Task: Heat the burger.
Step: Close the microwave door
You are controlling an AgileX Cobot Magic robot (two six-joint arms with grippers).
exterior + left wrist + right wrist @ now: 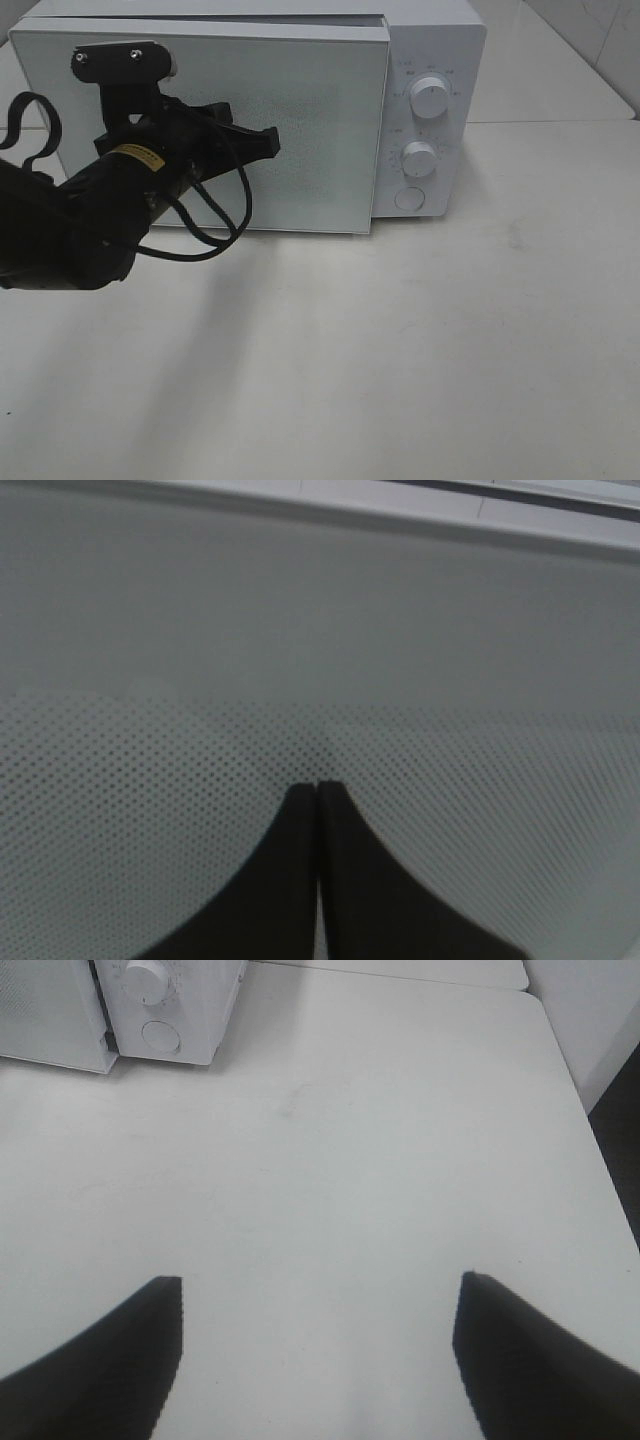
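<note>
- Burger: not in view in any camera. The table [400, 350] carries nothing but the oven [440, 40], so it is probably inside, behind the door [320, 130]. The dotted panel is too opaque to confirm.
- Door: swung almost to. Its right edge stands a little proud of the oven body, overlapping the control panel. Judged not yet latched.
- Left gripper [318, 792]: jaws pressed together, nothing between them. The tips are against or just off the door's dotted panel, left of its middle; contact cannot be confirmed.
- Burger to jaws: if it is inside, the door lies between it and the left jaws, with the burger on the far side. The right jaws are well apart from it, out over bare table.
- Right gripper [318, 1280]: jaws spread wide, empty, above the table near and right of the oven. It is out of the high view.
- Controls: upper knob [429, 100], lower knob [419, 158] and button [409, 198] are all clear of both arms.
- Risk: pushing left of centre, presumably toward the hinge, gives poor leverage, so the door may stop short of the latch and the oven would not start.
- Risk: a hard push could slide the light oven farther back on the smooth table.
- Risk: closed tips could skid across the slick door.
- Risk: wide jaws at a small knob could slip off or overturn it.
</note>
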